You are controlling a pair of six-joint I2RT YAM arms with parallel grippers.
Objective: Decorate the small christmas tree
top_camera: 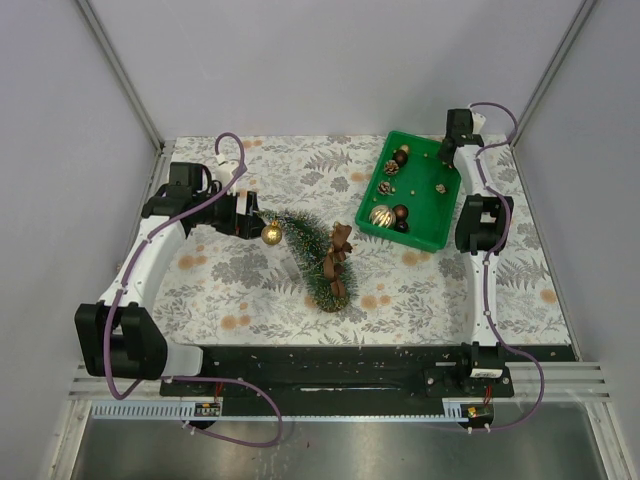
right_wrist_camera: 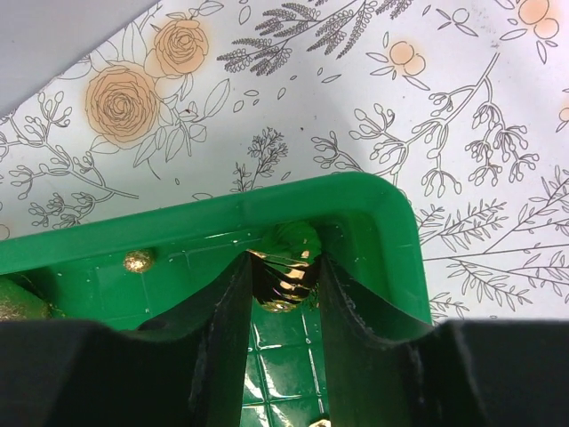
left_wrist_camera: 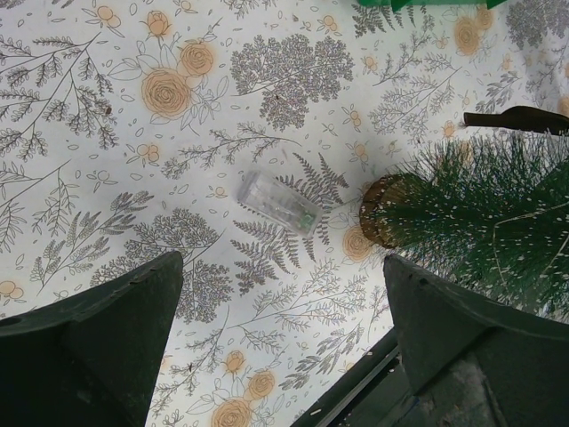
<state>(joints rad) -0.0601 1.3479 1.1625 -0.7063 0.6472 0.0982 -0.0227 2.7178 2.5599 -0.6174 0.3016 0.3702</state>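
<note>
The small christmas tree [top_camera: 312, 258] lies slanted in the middle of the table, tip to the far left; its wooden base is in view. A brown bow [top_camera: 341, 243] sits on it and a gold glitter ball [top_camera: 272, 234] hangs at its tip. My left gripper [top_camera: 250, 217] is open and empty just left of that ball. In the left wrist view the gripper [left_wrist_camera: 283, 262] is spread wide, with the tree [left_wrist_camera: 480, 222] at right. My right gripper [top_camera: 446, 152] is in the green bin's far corner. In the right wrist view the gripper [right_wrist_camera: 284, 256] is shut on a shiny dark-gold bauble [right_wrist_camera: 283, 285].
The green bin [top_camera: 416, 241] at the back right holds a large gold ball [top_camera: 381, 215], brown balls [top_camera: 400, 212] and pine cones [top_camera: 385, 187]. Its rim [right_wrist_camera: 267, 205] curves round my right fingers. A small clear plastic piece [left_wrist_camera: 277, 202] lies on the floral cloth beside the tree.
</note>
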